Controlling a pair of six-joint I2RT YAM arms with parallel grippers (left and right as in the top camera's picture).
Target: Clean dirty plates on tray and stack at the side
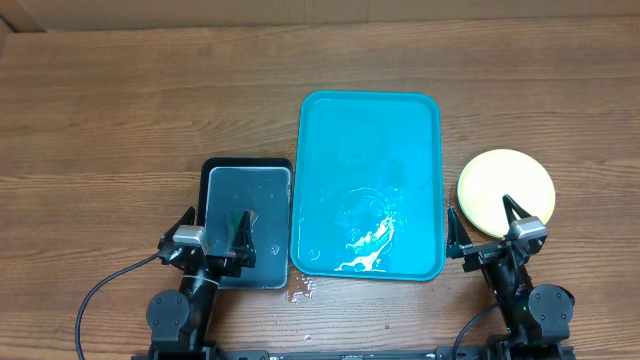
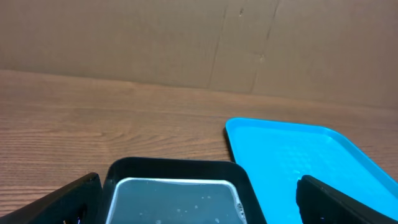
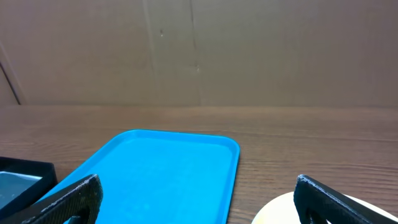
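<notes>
The turquoise tray (image 1: pixel 370 110) lies in the middle of the table with no plates on it, only white foamy smears near its front edge. It also shows in the left wrist view (image 2: pixel 292 155) and the right wrist view (image 3: pixel 161 174). A stack of plates (image 1: pixel 505 190) sits on the table right of the tray, a yellow-green plate on top; how many lie under it I cannot tell. Its edge shows in the right wrist view (image 3: pixel 280 214). My left gripper (image 1: pixel 213 232) is open and empty over the black tray. My right gripper (image 1: pixel 483 222) is open and empty at the stack's near edge.
A smaller black tray (image 1: pixel 247 166) holding grey soapy water stands left of the turquoise tray; it shows in the left wrist view (image 2: pixel 174 167). A few drops lie on the wood (image 1: pixel 300 292) by the trays' front corners. A cardboard wall stands behind the table.
</notes>
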